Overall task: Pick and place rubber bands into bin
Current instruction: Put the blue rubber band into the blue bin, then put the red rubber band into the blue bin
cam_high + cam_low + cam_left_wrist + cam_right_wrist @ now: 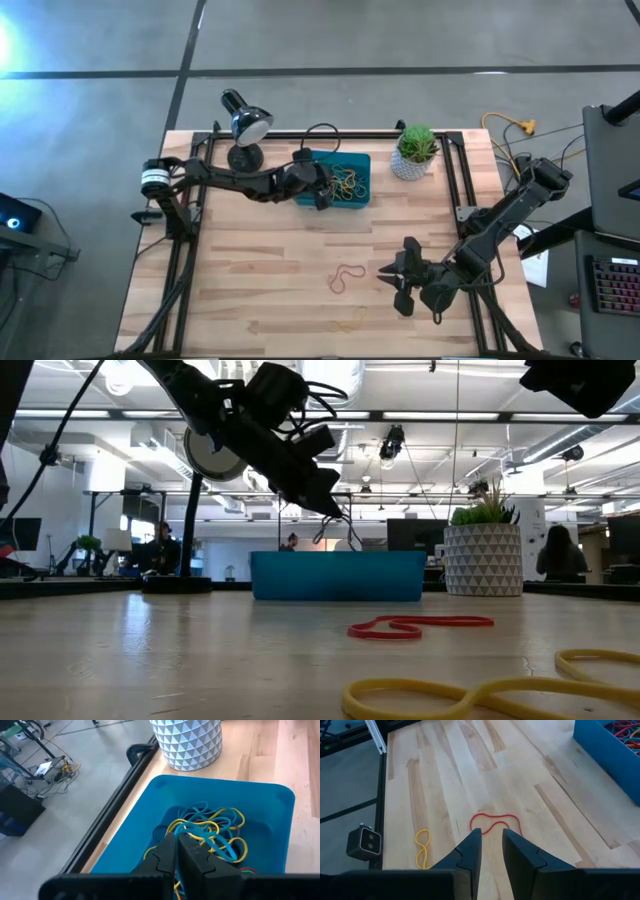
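Note:
The teal bin (362,160) stands at the table's far middle with a tangle of yellow, blue and red rubber bands (215,827) lying on its floor. My left gripper (176,839) hangs shut over the bin's left half, above the pile (322,192). A red rubber band (495,822) lies flat on the wood near the table's middle (345,278), and a yellow one (422,847) lies nearer the front edge. My right gripper (491,840) hovers open, right of the red band, with nothing between its fingers (400,278). My left gripper is shut above the pile in the bin, slanting down from the table's left. Yellow strands show right at its fingertips (186,845), but I cannot tell whether a band is caught between them or only lies below.
A desk lamp (245,125) stands left of the bin and a white plant pot (413,152) right of it, with a black cable loop (322,132) behind. Dark frame rails run along the table's sides. Bare wood lies between the bin and the two loose bands.

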Robot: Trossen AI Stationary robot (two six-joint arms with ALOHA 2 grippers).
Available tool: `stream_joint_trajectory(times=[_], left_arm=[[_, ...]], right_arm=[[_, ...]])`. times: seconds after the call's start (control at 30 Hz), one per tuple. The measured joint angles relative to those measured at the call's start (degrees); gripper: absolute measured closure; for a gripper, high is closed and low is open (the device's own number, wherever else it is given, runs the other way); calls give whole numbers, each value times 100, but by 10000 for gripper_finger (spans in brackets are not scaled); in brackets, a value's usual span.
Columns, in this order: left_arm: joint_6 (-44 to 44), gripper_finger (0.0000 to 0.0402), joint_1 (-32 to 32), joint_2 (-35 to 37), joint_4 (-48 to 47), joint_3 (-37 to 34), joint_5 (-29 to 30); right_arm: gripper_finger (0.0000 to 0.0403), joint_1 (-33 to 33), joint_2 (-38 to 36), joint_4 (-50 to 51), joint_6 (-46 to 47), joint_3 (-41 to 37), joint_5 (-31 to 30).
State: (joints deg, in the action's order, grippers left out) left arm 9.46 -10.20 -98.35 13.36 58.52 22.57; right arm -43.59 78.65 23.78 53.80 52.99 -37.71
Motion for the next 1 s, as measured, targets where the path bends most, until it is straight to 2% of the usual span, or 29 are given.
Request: stream_joint_trajectory(times=[0.37, 0.47, 0.8, 1.0], left_arm=[[17, 402, -78, 0, -196, -83, -199], [19, 399, -85, 0, -207, -83, -405], [3, 309, -107, 4, -242, -74, -402], [-2, 292, -94, 9, -240, -70, -392]], right_arm=[[335, 0, 0, -45, 26, 0, -1], [335, 0, 0, -58, 26, 0, -2], [335, 0, 0, -62, 26, 0, -1], [335, 0, 0, -60, 24, 0, -129]])
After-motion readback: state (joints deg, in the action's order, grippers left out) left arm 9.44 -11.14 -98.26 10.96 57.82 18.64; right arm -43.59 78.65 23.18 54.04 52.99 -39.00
